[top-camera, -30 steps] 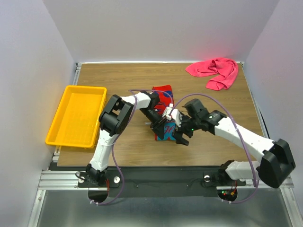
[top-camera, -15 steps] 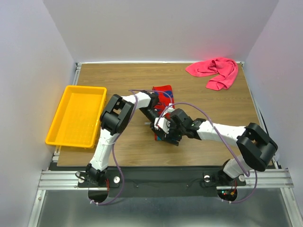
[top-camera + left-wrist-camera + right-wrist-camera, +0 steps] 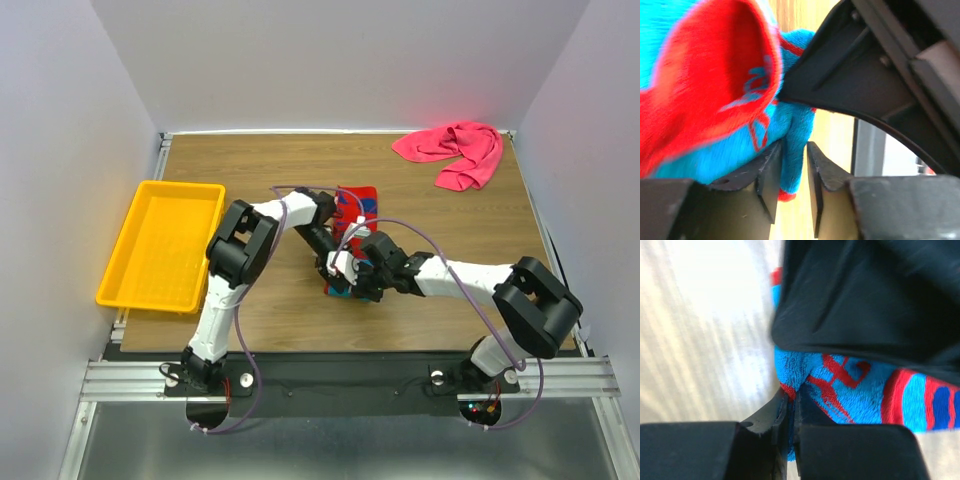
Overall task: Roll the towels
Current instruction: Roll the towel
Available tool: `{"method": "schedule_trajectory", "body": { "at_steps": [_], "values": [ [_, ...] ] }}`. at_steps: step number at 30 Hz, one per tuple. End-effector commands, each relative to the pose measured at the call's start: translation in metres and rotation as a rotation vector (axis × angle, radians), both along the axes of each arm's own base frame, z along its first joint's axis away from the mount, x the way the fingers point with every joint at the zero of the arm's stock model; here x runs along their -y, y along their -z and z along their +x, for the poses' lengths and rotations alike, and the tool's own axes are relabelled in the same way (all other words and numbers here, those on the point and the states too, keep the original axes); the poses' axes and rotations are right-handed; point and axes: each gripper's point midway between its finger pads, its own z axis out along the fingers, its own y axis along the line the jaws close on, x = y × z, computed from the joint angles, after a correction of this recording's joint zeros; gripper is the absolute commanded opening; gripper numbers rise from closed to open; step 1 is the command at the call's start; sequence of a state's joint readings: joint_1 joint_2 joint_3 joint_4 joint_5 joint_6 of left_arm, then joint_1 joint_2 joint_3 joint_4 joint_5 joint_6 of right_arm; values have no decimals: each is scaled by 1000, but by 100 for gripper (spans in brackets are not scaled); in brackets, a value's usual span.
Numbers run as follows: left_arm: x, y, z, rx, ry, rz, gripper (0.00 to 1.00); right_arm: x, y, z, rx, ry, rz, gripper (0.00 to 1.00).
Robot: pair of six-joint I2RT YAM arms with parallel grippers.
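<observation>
The soft, floppy-looking patterned towel (image 3: pixel 358 198) is pinched at its near fold by the right end effector (image 3: pixel 788 402).

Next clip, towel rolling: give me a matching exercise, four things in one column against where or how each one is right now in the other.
Things:
1. pink towel
2. patterned towel
3. yellow tray
4. right gripper

Place or state:
A. at the left edge of the table
B. shut on a fold of blue and red cloth
C. crumpled at the far right corner
D. in the middle of the table, where the two arms meet

Pairs: 1-C, 2-D, 3-A, 4-B
</observation>
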State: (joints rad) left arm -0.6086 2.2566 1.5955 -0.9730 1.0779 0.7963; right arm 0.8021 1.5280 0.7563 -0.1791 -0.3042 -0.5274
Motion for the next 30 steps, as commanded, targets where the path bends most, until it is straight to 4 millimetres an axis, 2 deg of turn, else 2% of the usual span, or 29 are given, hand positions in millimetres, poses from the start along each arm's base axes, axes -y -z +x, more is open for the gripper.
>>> {"method": "schedule_trajectory", "body": {
  "at_steps": [1, 2, 3, 5, 6, 8, 12, 13, 14, 15, 16, 18, 19, 20, 22, 24, 25, 27, 28, 30],
  "values": [
    [-7, -39, 31, 231, -17, -39, 45, -8, -17, -32, -170, -40, 78, 1],
    [-8, -43, 35, 251, -36, -41, 49, -6, -16, -38, -201, -44, 69, 0],
    [-13, -54, 45, 300, -62, -44, 59, -6, -18, -41, -222, -45, 78, 1],
    [-18, -61, 58, 352, -117, -50, 62, -6, -20, -46, -265, -41, 86, 1],
    [-24, -73, 66, 405, -143, -58, 65, -6, -21, -48, -294, -40, 99, 1],
    [-40, -76, 78, 437, -212, -49, 66, -6, -22, -47, -330, -27, 115, 1],
    [-68, -97, 106, 583, -363, -59, 71, -9, -31, -36, -432, 14, 175, 1],
    [-76, -117, 109, 643, -411, -77, 71, -10, -36, -31, -473, 28, 209, 0],
    [-84, -110, 103, 654, -433, -63, 71, -9, -36, -30, -508, 39, 215, 1],
    [-92, -133, 110, 771, -468, -90, 72, -11, -39, -22, -554, 46, 246, 0],
    [-98, -123, 102, 788, -473, -73, 72, -11, -37, -24, -601, 55, 245, 0],
    [-103, -135, 100, 889, -495, -103, 75, -12, -31, -22, -684, 66, 250, 1],
    [-107, -151, 94, 965, -501, -124, 77, -15, -39, -19, -727, 57, 294, 1],
    [-110, -139, 84, 986, -474, -112, 77, -15, -40, -19, -765, 61, 306, 1],
    [-106, -135, 64, 1082, -398, -108, 78, -16, -36, -20, -830, 69, 315, 1],
    [-101, -129, 53, 1168, -321, -115, 78, -16, -33, -20, -872, 74, 321, 0],
    [-92, -120, 38, 1213, -269, -120, 79, -17, -29, -20, -919, 82, 326, 1],
    [-85, -115, 29, 1306, -208, -124, 79, -16, -27, -18, -967, 95, 346, 0],
    [-76, -98, 11, 1311, -138, -138, 79, -15, -23, -20, -1016, 104, 349, 1],
    [-65, -97, 6, 1394, -99, -158, 80, -15, -20, -17, -1036, 112, 349, 1]
  ]
}}
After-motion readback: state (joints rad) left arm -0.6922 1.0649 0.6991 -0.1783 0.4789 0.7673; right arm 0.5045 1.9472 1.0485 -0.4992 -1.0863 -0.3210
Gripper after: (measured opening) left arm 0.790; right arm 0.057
